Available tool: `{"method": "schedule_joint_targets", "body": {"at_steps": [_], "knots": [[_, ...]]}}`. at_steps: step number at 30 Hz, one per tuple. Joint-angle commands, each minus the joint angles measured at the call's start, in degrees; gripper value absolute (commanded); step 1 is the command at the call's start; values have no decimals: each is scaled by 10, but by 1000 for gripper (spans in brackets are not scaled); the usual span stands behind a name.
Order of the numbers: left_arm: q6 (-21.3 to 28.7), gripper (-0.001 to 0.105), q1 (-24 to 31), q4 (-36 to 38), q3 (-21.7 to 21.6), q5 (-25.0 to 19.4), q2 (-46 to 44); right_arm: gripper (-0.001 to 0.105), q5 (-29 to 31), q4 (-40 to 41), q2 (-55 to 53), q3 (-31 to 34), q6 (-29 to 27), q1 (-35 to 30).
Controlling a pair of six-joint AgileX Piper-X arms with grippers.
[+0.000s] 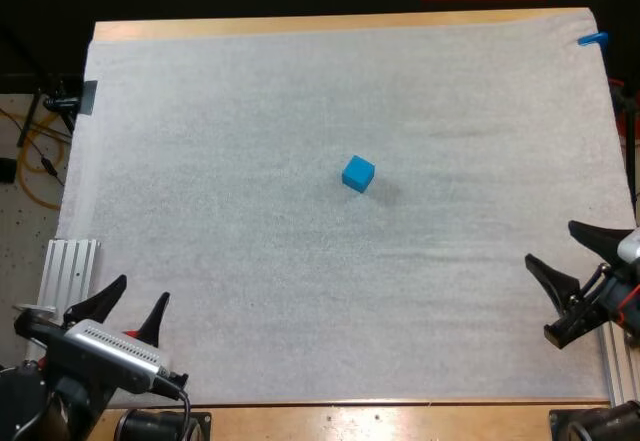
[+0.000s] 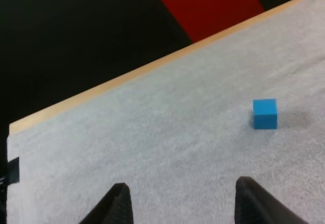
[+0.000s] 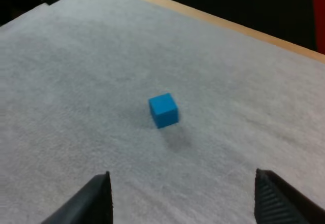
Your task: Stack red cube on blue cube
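1. The blue cube (image 1: 358, 173) sits alone on the white mat (image 1: 220, 161). In the high view it is near the middle, a bit toward the right side.
2. The cube rests flat on the mat. It is turned a little, so it is not square with the mat's edges.
3. The mat covers almost all of the worktop (image 1: 300, 25). A thin strip of wood shows along the far edge and along the near edge.
4. The left claw (image 1: 143, 288) is at the near left corner of the mat. Its 2 black fingers stand apart and hold nothing.
5. The right claw (image 1: 550, 243) is by the right edge of the mat. Its 2 fingers are spread wide too, and they hold nothing.
6. Both claws are well apart from the cube. Bare mat lies on every side of the cube.
7. In both wrist views the cube lies out ahead of the open fingers, well short of the far wooden edge.
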Motion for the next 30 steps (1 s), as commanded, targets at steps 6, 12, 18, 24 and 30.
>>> {"method": "schedule_joint_targets", "body": {"at_steps": [6,12,18,24,30], "knots": [[0,45,-1,20,-17,-4,6,58,-21,26,33,-25,-27,34],[0,45,-1,72,-17,-121,6,58,-35,25,35,-25,-34,60],[-23,45,-1,146,-17,-201,6,58,-39,25,35,-25,-34,68],[-57,45,-1,188,-17,-290,6,58,-77,25,35,-25,-34,68],[-120,45,-1,192,-17,-290,6,58,-139,25,35,-25,-34,68]]}}
